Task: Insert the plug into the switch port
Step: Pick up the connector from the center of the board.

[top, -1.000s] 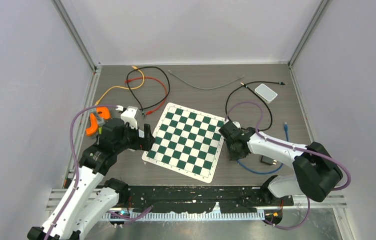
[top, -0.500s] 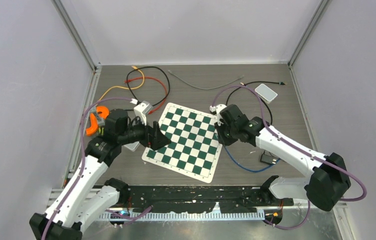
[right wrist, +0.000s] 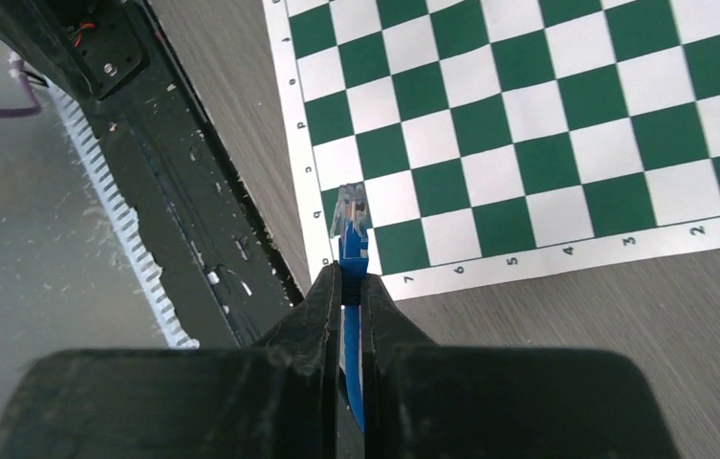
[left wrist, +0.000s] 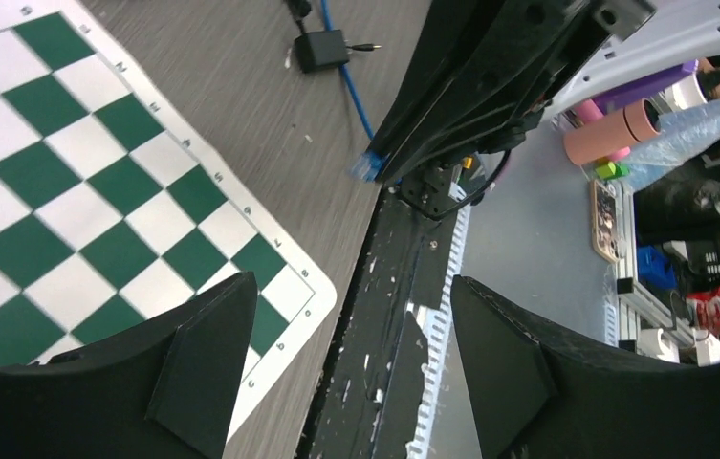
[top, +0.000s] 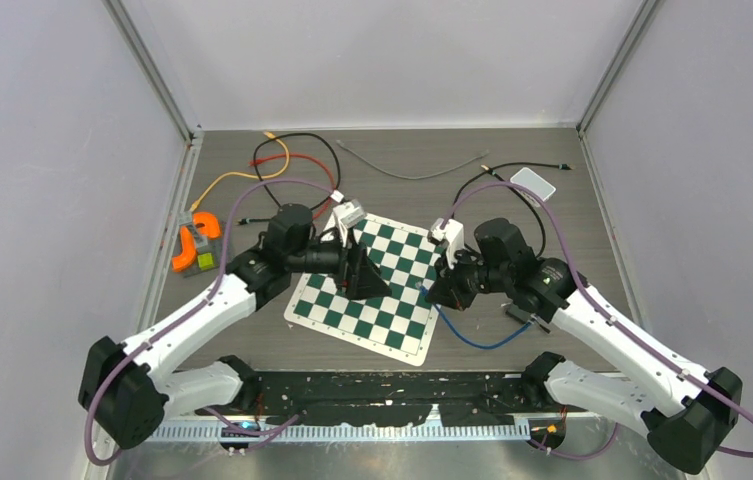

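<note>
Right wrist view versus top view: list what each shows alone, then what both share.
Right wrist only: the numbers along the edge of the board. Top only: the left claw, the orange part and loose cables at the back. Both: the board, the shut right claw, the plug sticking out of it and the blue cable.
</note>
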{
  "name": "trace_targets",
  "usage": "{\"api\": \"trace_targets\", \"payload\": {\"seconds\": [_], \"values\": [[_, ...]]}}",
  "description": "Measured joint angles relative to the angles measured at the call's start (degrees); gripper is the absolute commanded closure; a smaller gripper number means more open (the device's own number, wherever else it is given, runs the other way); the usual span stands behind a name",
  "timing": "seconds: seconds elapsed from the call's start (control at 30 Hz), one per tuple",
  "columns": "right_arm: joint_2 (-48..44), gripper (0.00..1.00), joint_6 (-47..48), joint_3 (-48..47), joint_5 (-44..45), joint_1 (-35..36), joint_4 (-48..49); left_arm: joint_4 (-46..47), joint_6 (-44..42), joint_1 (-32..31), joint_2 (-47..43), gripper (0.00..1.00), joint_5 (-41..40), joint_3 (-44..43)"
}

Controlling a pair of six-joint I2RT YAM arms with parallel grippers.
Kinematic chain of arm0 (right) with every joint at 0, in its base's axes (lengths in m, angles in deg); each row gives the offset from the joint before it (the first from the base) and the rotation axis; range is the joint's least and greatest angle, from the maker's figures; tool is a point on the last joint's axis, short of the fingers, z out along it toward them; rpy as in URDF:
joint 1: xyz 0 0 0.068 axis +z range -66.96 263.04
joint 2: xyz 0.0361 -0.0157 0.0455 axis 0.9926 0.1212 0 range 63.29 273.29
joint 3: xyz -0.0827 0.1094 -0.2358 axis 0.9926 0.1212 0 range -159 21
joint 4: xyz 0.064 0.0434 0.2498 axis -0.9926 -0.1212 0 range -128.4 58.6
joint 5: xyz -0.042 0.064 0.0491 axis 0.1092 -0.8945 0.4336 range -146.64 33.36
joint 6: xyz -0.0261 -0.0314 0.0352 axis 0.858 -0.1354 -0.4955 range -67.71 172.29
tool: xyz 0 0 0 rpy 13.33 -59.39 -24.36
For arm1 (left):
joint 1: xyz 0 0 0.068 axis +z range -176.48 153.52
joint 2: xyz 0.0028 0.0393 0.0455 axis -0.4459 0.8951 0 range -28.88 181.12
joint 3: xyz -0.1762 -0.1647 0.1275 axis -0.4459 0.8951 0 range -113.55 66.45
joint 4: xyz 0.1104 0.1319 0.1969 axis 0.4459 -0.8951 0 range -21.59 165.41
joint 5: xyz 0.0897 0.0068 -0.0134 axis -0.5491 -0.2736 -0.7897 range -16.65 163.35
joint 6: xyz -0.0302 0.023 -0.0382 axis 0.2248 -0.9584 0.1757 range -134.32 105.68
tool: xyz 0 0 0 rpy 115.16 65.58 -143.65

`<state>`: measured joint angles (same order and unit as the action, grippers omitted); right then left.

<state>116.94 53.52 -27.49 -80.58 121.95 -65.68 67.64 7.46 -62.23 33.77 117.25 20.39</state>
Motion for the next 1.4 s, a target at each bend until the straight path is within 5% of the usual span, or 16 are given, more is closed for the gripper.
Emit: {"api": "trace_targets", "payload": {"seconds": [0.73, 1.03, 1.23, 1.3, 1.33, 1.4], "values": [[-2.8, 0.95, -0.2, 1.3, -8.3, 0.0, 1.1, 27.9, 8.6, -6.3, 18.2, 0.6, 12.0, -2.6], [-4.9, 0.95, -1.8, 1.4, -7.6, 0.0, 1.9, 31.3, 9.8, -6.6, 19.0, 0.61, 14.2, -2.3], [-5.4, 0.94, -3.4, 2.0, -7.4, 0.0, 3.1, 31.6, 10.0, -6.8, 19.1, 0.9, 14.4, -2.0], [-5.4, 0.85, -3.9, 2.2, -7.0, 0.0, 3.2, 31.7, 10.5, -6.9, 19.2, 0.96, 14.4, -1.9], [-5.4, 0.7, -4.2, 2.2, -6.7, 0.0, 3.1, 31.8, 10.6, -6.9, 19.3, 0.98, 14.4, -1.8], [-5.5, 0.56, -5.0, 2.2, -5.0, 0.0, 3.0, 32.0, 11.1, -6.9, 19.5, 0.99, 14.1, -1.7]]}}
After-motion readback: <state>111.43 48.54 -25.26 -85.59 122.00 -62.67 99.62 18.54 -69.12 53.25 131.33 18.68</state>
